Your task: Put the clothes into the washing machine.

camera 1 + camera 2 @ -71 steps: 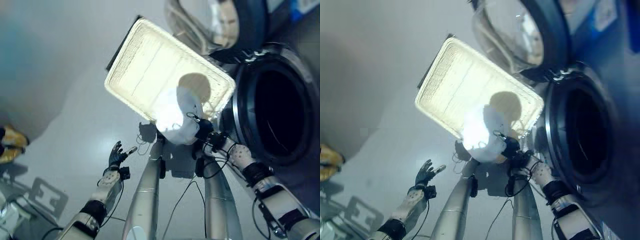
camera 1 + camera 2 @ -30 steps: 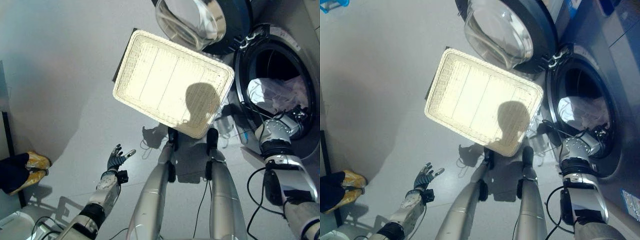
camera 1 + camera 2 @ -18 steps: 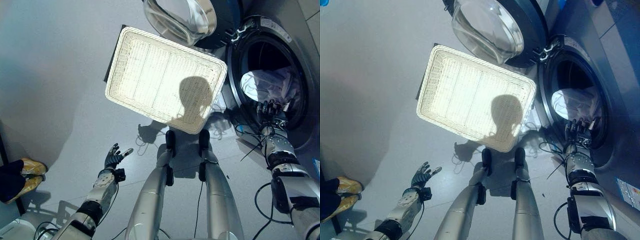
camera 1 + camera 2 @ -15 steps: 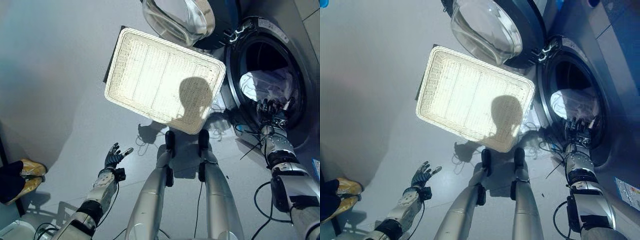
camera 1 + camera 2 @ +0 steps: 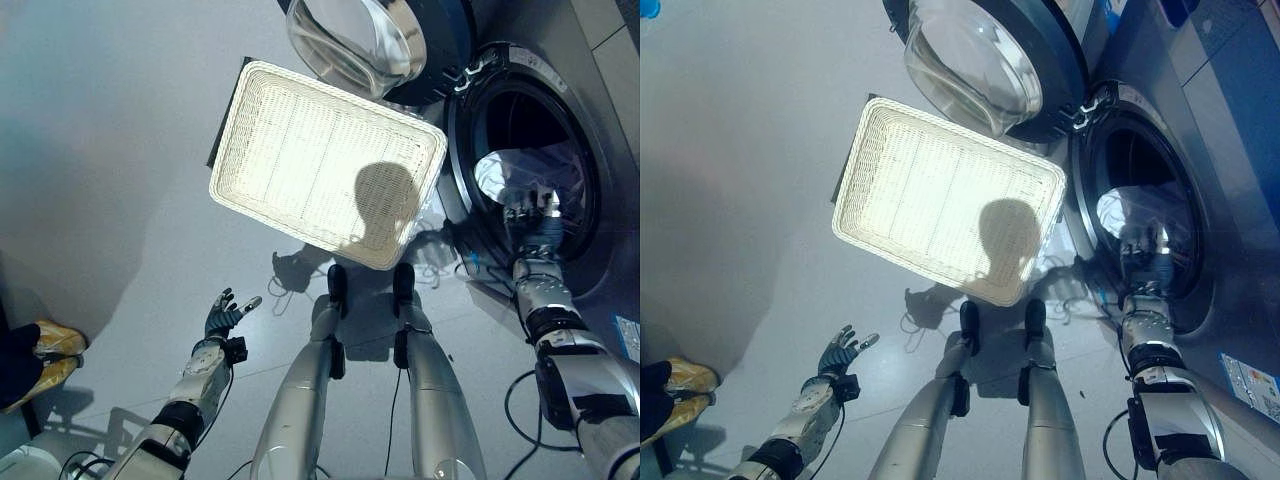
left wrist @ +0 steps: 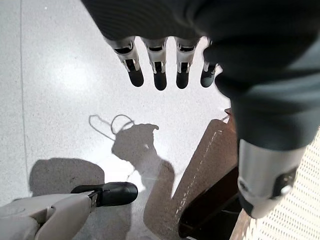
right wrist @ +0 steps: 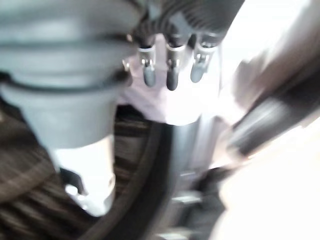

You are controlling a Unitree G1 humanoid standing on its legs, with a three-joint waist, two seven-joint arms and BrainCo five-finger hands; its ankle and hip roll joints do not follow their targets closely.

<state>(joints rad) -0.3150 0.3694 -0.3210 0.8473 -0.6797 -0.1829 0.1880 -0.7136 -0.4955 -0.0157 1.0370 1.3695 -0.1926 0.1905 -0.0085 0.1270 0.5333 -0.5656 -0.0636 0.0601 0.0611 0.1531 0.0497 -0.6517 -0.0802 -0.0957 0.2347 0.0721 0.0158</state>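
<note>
The right robot hand (image 5: pixel 537 232) hangs at the mouth of the washing machine (image 5: pixel 600 190), fingers straight and relaxed, holding nothing. Just beyond its fingertips, inside the dark drum, lies the pale garment (image 5: pixel 515 168), bunched in a loose heap close behind the door opening. In the right wrist view the same pale cloth (image 7: pixel 165 100) sits right under the fingers (image 7: pixel 171 75), with the dark rubber seal curving beneath it.

The left robot hand (image 5: pixel 221 314) is held out low on the other side of the robot, well apart from the machine, its fingers (image 6: pixel 159 70) spread and empty above the grey floor. Between the two hands sits a wide woven basket (image 5: pixel 300 150) with nothing in it, and beyond the basket the round glass door (image 5: pixel 355 40) stands swung open.

From where I stand, the cloth looks light and limp, the sort of thing that folds over itself and sags wherever it isn't supported. It seems to lie near the front of the drum, so an edge could slide back out over the seal. If it needs moving further in, I'd push on the thick bunched middle, or pinch a gathered fold there, not a thin trailing edge.
</note>
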